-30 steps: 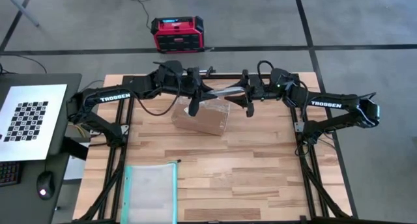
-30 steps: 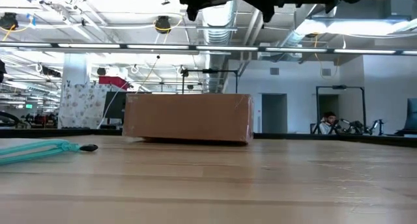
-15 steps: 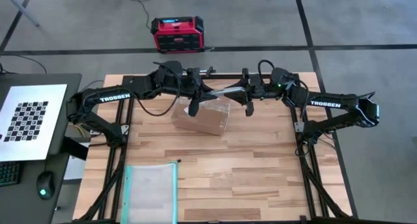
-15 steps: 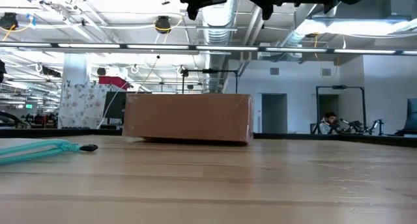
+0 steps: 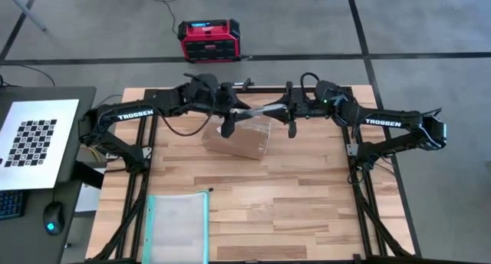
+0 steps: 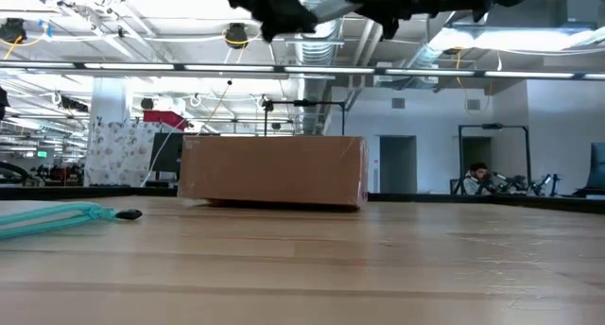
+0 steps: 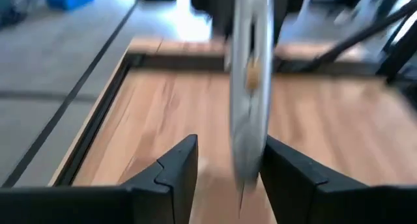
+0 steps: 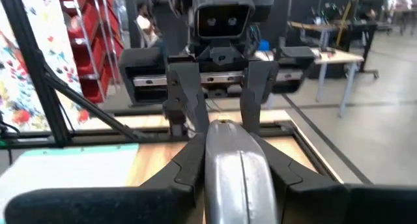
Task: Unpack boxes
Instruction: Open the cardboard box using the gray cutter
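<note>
The brown cardboard box (image 5: 239,139) rests on its bottom at the far middle of the table, also seen in the low view (image 6: 274,172). Both arms meet above it. A silver-grey utility knife hangs between them, well above the box. My right gripper (image 8: 238,175) is shut on the knife's right end. My left gripper (image 7: 228,168) is open, its fingers (image 8: 189,100) standing on either side of the knife's other end (image 7: 251,87). My right gripper pinches the silver-grey knife's near end (image 8: 238,152) between its two fingers. The fingers come in level from the table's right and lie along the knife. The knife sticks out level toward the left arm, lifted clear of the box. My left gripper may brush the knife's end with one finger (image 7: 287,172); I cannot tell.
A clear pouch with teal edges (image 5: 178,226) lies at the table's near left. A red and black case (image 5: 209,40) stands on the floor beyond the far edge. Bare wood lies between the box and the near edge.
My left gripper has tipped downward toward the box, and it shows lower and blurred in the low view. The knife, the box and my right gripper have stayed where they were.
</note>
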